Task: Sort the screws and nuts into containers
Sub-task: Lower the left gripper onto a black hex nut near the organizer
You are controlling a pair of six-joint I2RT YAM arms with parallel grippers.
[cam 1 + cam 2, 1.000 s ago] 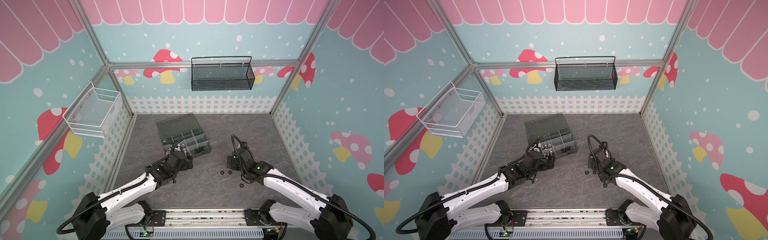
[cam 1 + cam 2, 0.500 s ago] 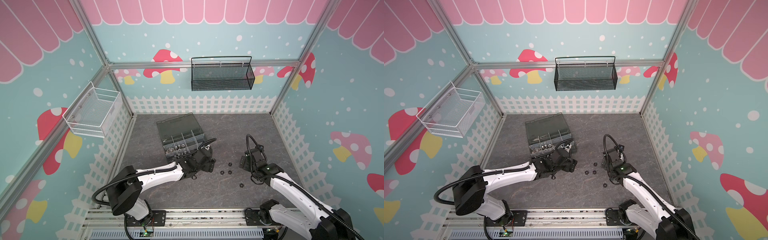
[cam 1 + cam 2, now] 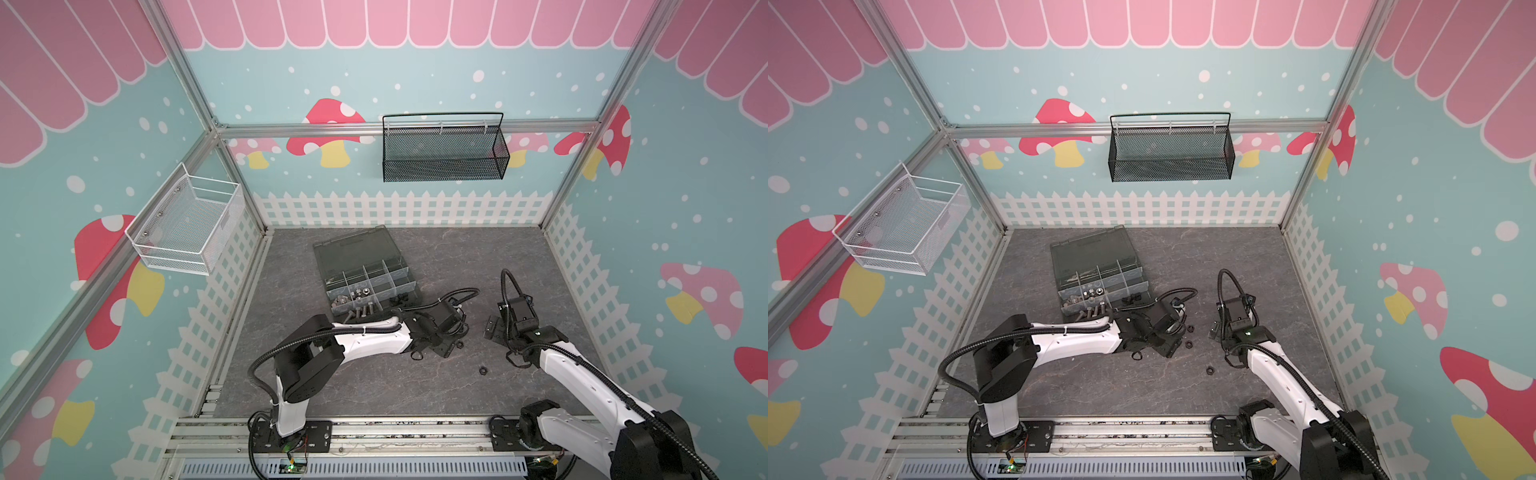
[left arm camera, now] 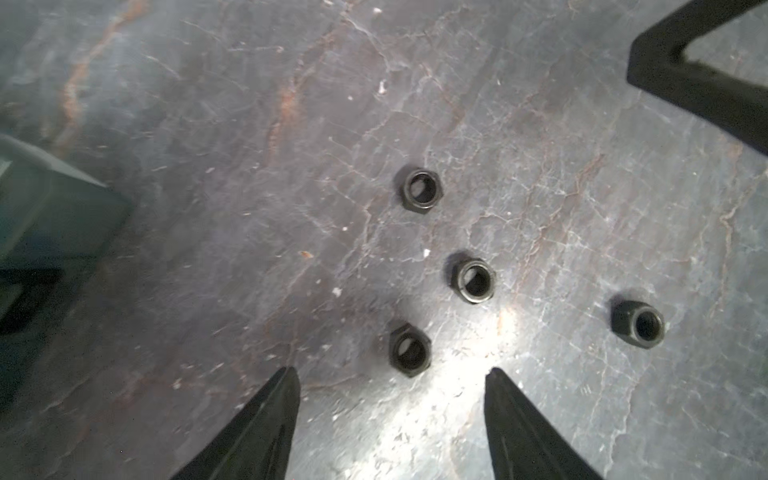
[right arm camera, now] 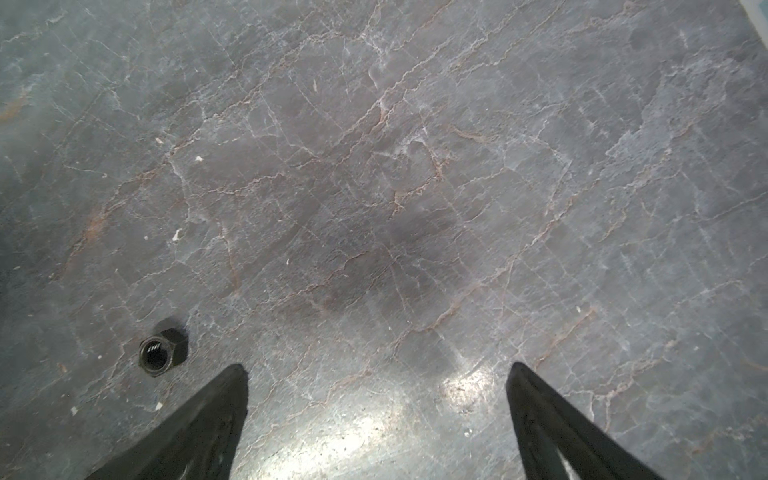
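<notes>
Nuts (image 4: 409,350), black hex ones, lie flat on the grey marbled table (image 4: 208,208) with their bores facing up. One sits just ahead of the left fingers (image 4: 262,436), which stand apart and hold nothing, and three more lie farther out. The right fingers (image 5: 203,432) are spread wide over bare table, with a nut (image 5: 162,353) just beside one tip. Beyond the left arm the smoky organizer box (image 3: 399,276) lies open, slanted across the table, with silver screws (image 3: 360,311) in its near compartments. Teal mushroom walls carry a white wire basket (image 3: 187,232) and a black mesh basket (image 3: 442,160).
</notes>
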